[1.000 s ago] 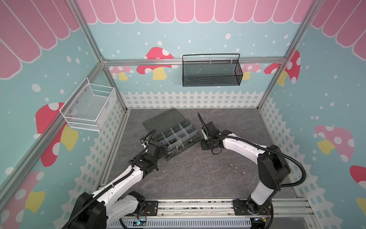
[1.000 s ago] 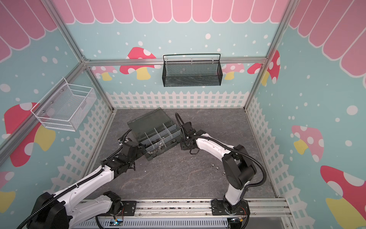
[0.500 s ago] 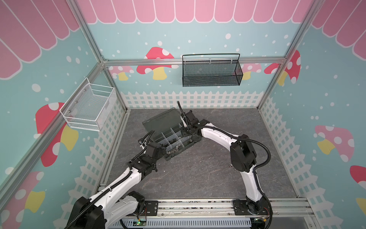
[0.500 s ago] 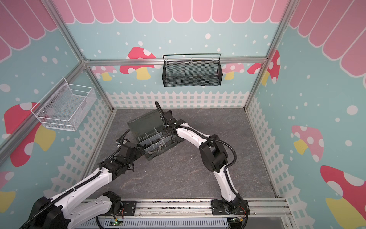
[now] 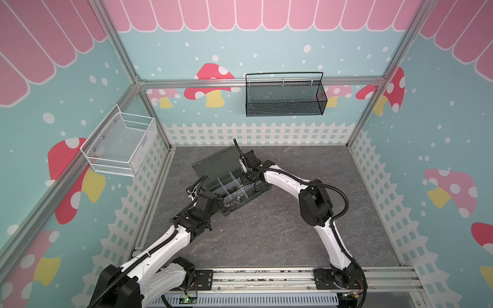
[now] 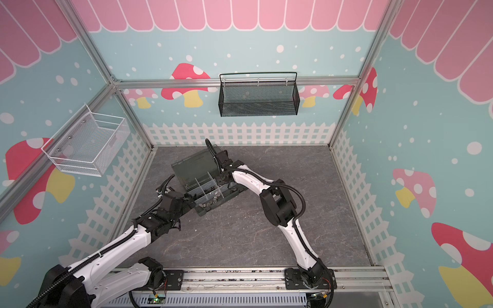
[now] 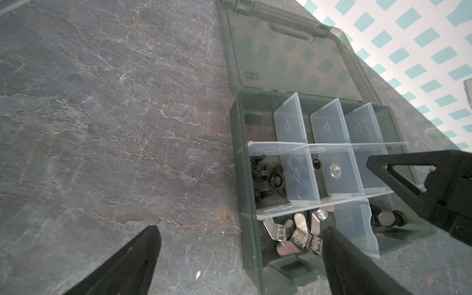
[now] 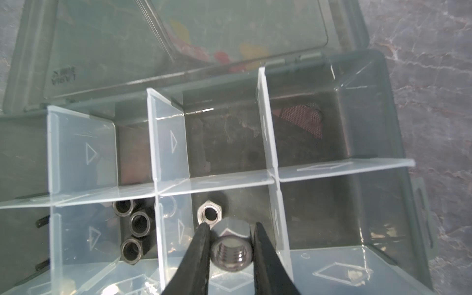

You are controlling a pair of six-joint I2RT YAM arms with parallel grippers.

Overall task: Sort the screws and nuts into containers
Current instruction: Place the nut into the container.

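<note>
The dark grey organizer box (image 5: 253,198) (image 6: 226,200) lies on the table with its smoky lid (image 7: 288,58) flat open. My right gripper (image 8: 231,237) is shut on a silver hex nut (image 8: 231,249) and holds it over a middle compartment, where another silver nut (image 8: 210,213) lies. Black nuts (image 8: 135,224) fill the neighbouring compartment. My left gripper (image 7: 241,229) stands open astride the box's near corner, with nothing between its fingers. Silver winged nuts (image 7: 298,235), black winged nuts (image 7: 265,176) and a black screw (image 7: 387,218) lie in separate compartments.
A black mesh basket (image 5: 285,97) hangs on the back wall and a white wire basket (image 5: 120,145) on the left wall. The right arm's elbow (image 5: 314,205) stands over the table to the right of the box. The arms' rail (image 5: 266,277) runs along the front.
The right arm has swung left from beside the box to over its compartments. The left arm has hardly moved and its gripper stays open.
</note>
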